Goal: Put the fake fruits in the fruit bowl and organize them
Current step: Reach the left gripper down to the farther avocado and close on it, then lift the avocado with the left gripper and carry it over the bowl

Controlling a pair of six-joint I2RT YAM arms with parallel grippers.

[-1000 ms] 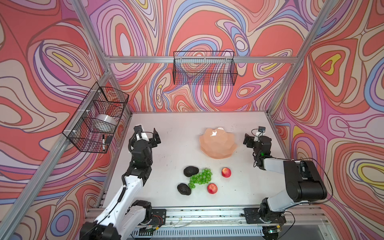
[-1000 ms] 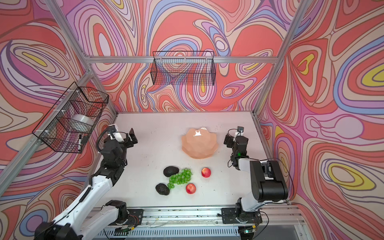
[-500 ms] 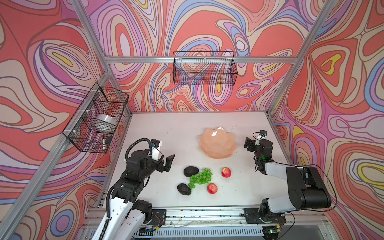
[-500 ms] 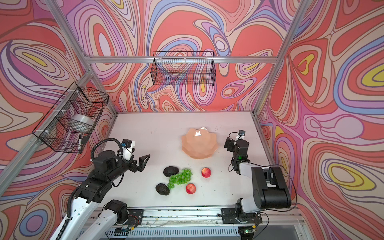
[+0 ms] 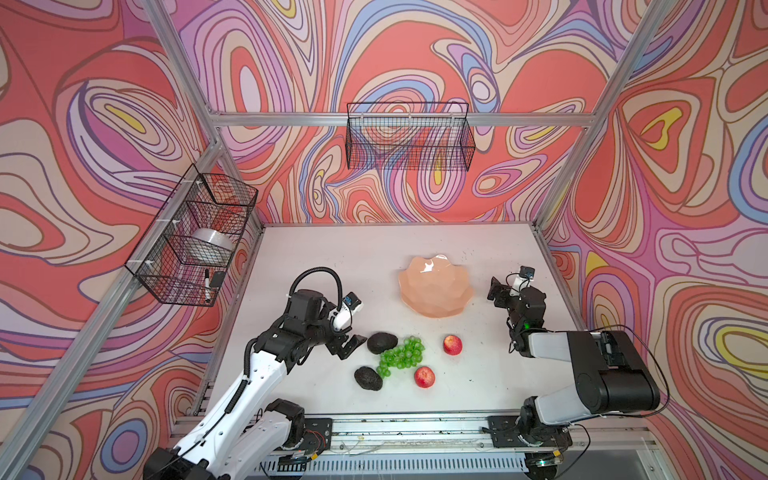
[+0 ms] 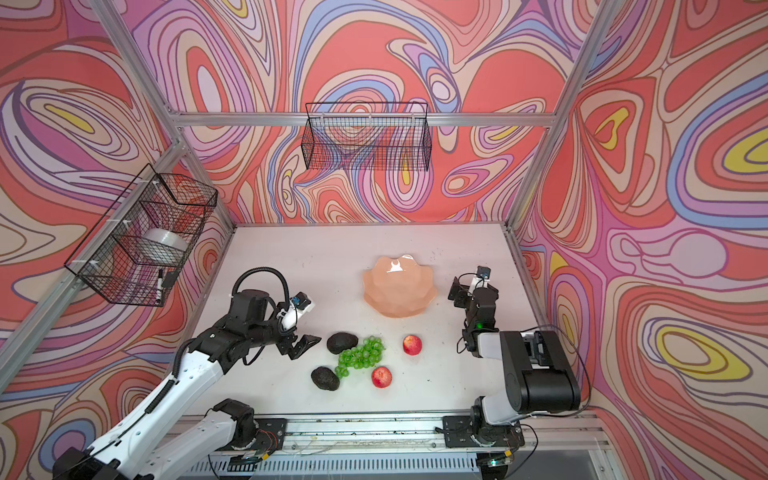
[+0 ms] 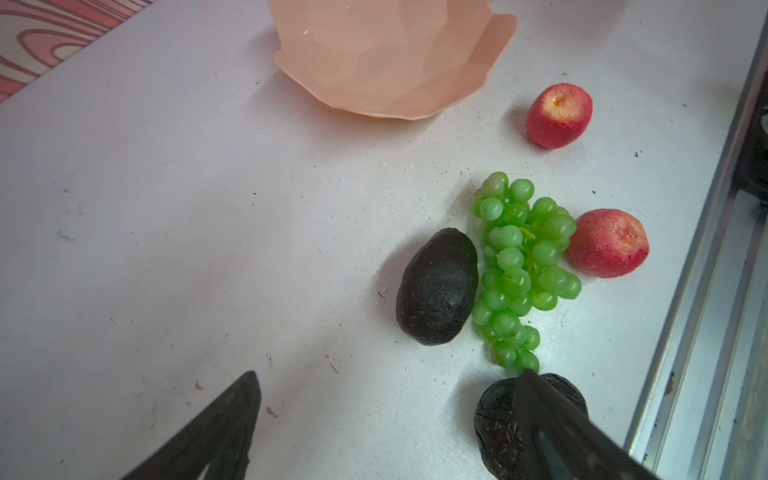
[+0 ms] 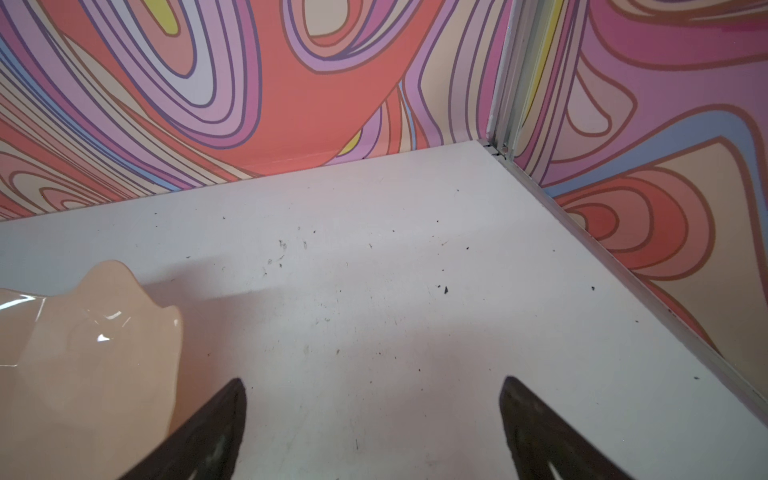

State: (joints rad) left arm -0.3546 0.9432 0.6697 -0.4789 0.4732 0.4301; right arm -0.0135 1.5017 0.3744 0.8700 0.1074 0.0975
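Fruit bowl (image 5: 436, 291) glossy, faceted; avocados (image 7: 436, 286) matt, bumpy; grapes (image 7: 519, 266) translucent, shiny; table (image 5: 332, 266) matt white.

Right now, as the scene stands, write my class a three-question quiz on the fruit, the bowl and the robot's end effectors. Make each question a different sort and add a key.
1. True or false: the peach fruit bowl already holds at least one fruit.
2. Multiple choice: which fruit lies closest to the left end effector? A. the grapes. B. an avocado. C. an apple.
3. Fill in the blank: the right end effector, beside the bowl, has its jaws ____ and holds nothing.

Key: 1 false; 2 B; 3 open.
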